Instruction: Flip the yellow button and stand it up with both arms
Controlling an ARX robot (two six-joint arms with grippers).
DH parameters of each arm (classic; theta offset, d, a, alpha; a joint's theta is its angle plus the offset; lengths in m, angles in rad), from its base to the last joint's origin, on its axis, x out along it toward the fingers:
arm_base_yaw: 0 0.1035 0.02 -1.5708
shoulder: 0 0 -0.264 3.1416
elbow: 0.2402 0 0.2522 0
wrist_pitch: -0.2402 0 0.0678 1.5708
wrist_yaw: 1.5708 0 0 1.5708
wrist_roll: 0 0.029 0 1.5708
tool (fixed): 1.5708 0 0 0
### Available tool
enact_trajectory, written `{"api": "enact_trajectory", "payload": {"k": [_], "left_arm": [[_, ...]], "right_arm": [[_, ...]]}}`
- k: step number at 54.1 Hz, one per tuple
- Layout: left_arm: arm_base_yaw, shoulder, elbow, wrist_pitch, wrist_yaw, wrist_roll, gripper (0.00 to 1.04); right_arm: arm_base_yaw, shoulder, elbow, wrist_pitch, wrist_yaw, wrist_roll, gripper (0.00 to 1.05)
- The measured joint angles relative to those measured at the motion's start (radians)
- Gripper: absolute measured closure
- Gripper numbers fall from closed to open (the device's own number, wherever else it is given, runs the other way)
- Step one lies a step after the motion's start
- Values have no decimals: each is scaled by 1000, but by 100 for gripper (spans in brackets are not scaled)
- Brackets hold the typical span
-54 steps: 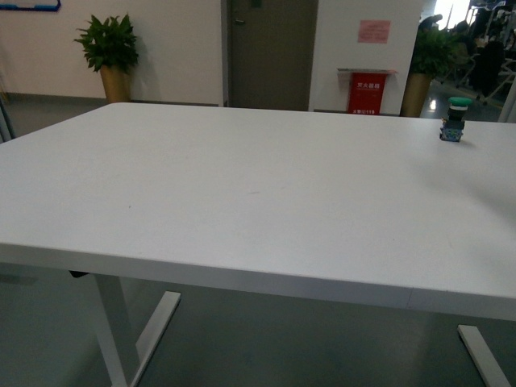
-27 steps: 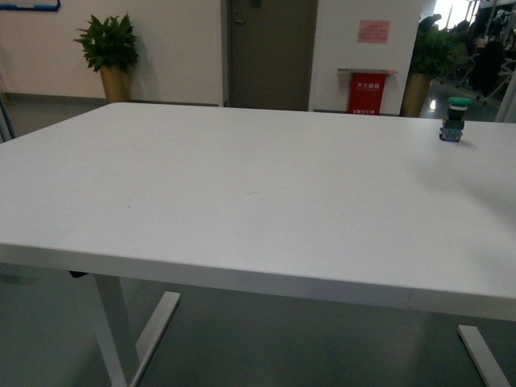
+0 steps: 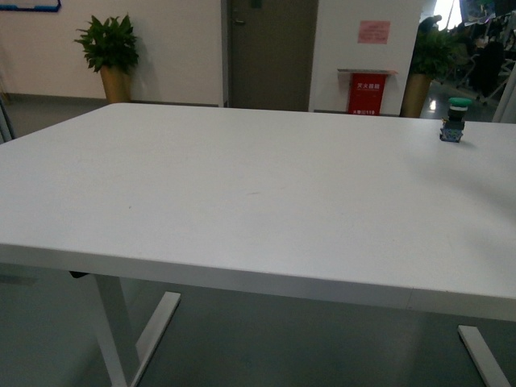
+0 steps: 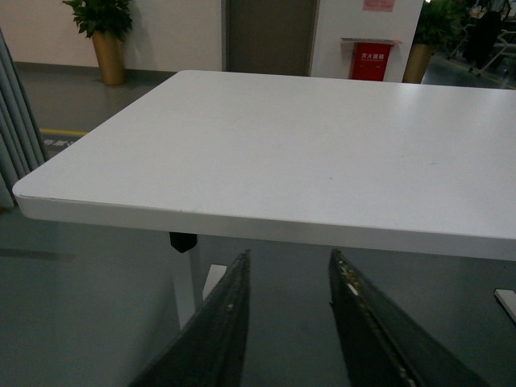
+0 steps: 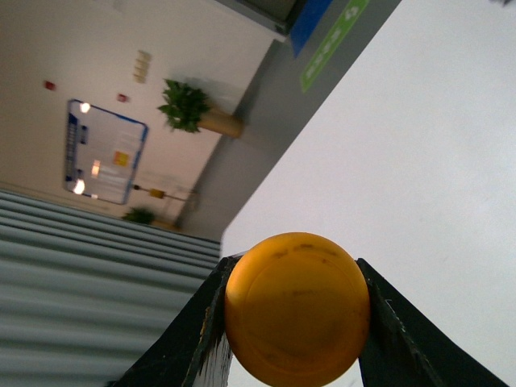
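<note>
right tool [image 5: 296, 324] grips the yellow button [image 5: 297, 306].

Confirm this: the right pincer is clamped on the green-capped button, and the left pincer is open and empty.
One thing is wrong: the right pincer is clamped on the yellow button, as the right wrist view shows. The green-capped button stands on the table in the front view. The left pincer is open and empty, as stated.

The yellow button [image 5: 297, 308] shows only its cap; neck and block are hidden behind it. The far green button [image 3: 455, 119] is too small for detail.
</note>
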Motion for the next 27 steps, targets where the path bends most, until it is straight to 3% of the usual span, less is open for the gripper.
{"api": "enact_trajectory", "payload": {"k": [8, 16, 27], "left_arm": [[0, 0, 0, 0, 0, 0, 38], [0, 0, 0, 0, 0, 0, 6], [0, 0, 0, 0, 0, 0, 6]], "right_arm": [[20, 129, 245, -204, 146, -307, 68], [12, 380, 698, -502, 302, -772, 68], [10, 644, 1174, -819, 425, -1078, 68]]}}
